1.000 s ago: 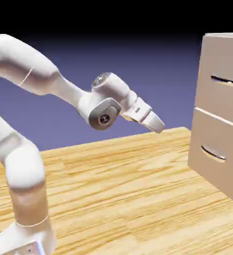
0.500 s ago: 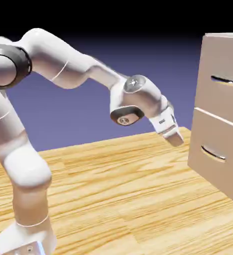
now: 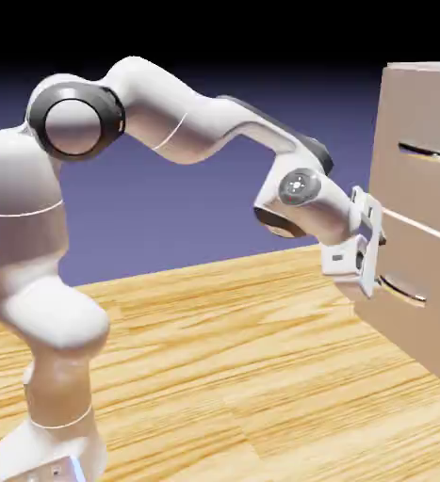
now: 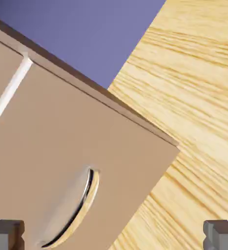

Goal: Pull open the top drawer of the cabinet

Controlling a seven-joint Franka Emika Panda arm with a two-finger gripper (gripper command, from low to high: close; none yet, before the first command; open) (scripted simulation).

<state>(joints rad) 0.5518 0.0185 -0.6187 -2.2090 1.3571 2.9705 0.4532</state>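
Both drawers of the cabinet (image 3: 421,202) sit flush, contents hidden.

exterior view: fixed, beside the arm, facing the cabinet (image 3: 421,202) across the table (image 3: 214,358). hand view: close, rolled, looking past the wide-set fingertips (image 4: 6,233) at the lower drawer (image 4: 81,166). shared: that drawer front (image 3: 412,287) ahead of the jaws, and table.

Tilted beige cabinet (image 4: 76,141) front, curved silver handle (image 4: 79,207) on lower drawer (image 4: 62,161), pale seam above, wood table (image 4: 198,97), violet backdrop, two grey fingertips (image 4: 6,234) wide apart.
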